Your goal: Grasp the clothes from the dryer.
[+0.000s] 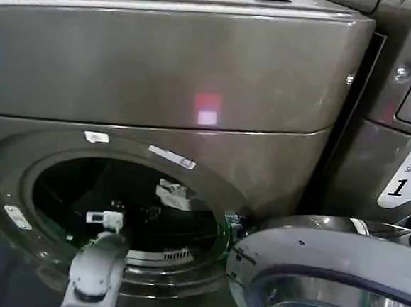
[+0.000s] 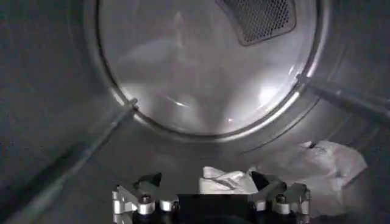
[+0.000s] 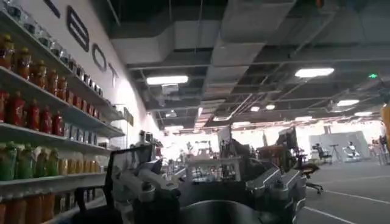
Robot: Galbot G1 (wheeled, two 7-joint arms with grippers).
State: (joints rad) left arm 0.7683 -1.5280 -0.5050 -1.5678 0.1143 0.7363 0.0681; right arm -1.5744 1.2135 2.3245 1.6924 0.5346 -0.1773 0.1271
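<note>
Left gripper (image 2: 210, 198) inside dryer (image 1: 196, 89) drum, jaws spread wide in front of white clothes (image 2: 228, 181); contact hard to make out. More fabric at 4 o'clock, partly cut off. Right gripper (image 3: 207, 195) faces the room; jaws open.

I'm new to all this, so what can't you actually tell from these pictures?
- Head view: the dark dryer drum hides how the clothes lie.
- Left wrist view: the left tool is cut off by the frame's edge and covers part of the clothes, so contact is unclear.
- Right wrist view: the right tool, its jaws open, faces a room.
</note>
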